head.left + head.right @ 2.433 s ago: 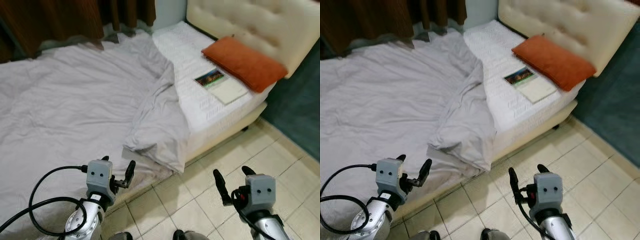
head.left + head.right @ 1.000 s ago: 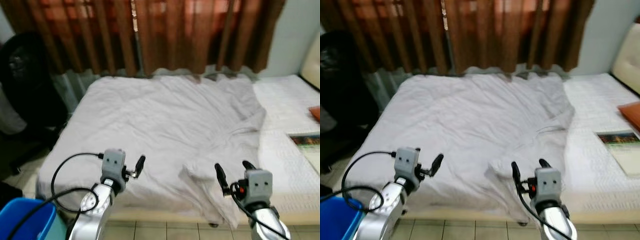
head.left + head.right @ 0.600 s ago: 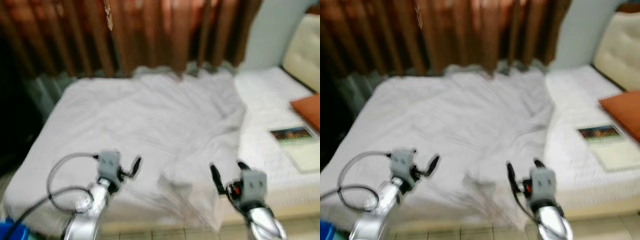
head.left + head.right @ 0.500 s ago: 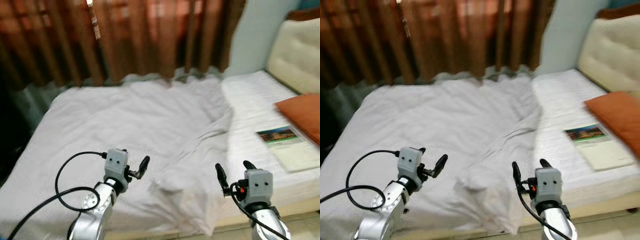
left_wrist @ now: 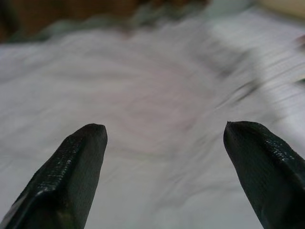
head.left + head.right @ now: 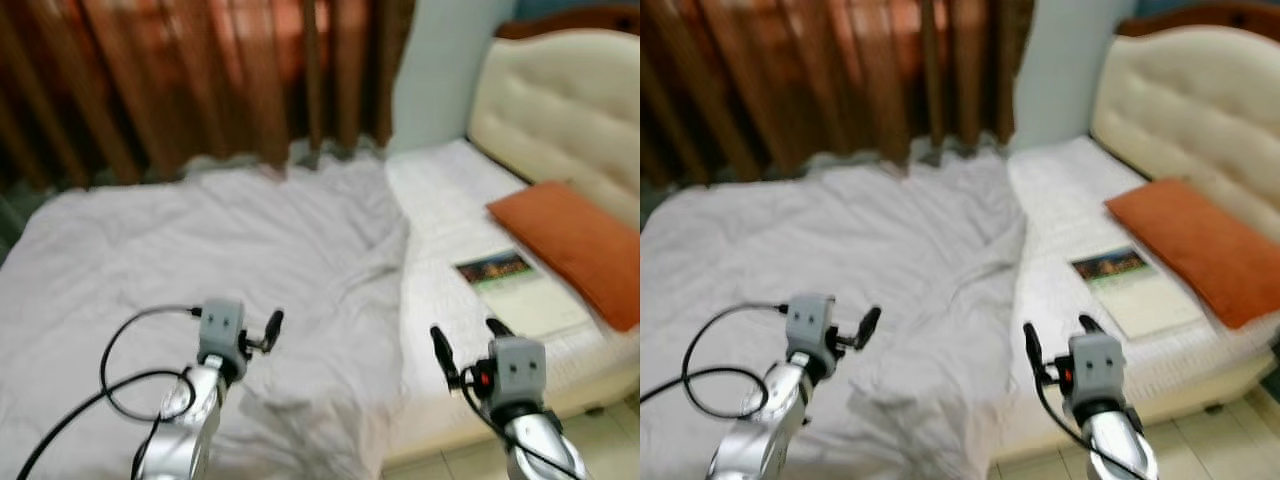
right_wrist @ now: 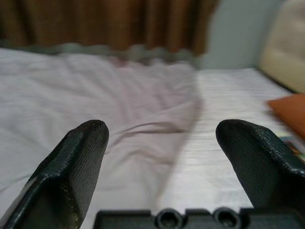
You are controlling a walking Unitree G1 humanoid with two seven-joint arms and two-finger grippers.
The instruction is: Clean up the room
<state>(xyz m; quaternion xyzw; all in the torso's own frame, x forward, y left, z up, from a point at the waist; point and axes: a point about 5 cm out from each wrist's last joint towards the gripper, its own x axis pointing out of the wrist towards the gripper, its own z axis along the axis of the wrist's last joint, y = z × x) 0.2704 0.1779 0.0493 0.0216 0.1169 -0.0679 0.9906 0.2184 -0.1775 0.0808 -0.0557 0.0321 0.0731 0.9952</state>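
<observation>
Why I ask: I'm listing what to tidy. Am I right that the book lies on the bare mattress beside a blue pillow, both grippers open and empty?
Not quite: the pillow is orange, as the left eye view shows. The book does lie beside it on the bare mattress, and the left gripper and right gripper are open and empty.

Bed [image 6: 440,200] — covered by a rumpled grey duvet [image 6: 200,250]; an orange pillow [image 6: 570,245] and a book [image 6: 510,285] are laid beside it.

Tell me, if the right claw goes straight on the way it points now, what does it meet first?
Probably the grey blanket where it meets the white mattress; the right claw is open, empty, above both. Depth is unclear.
</observation>
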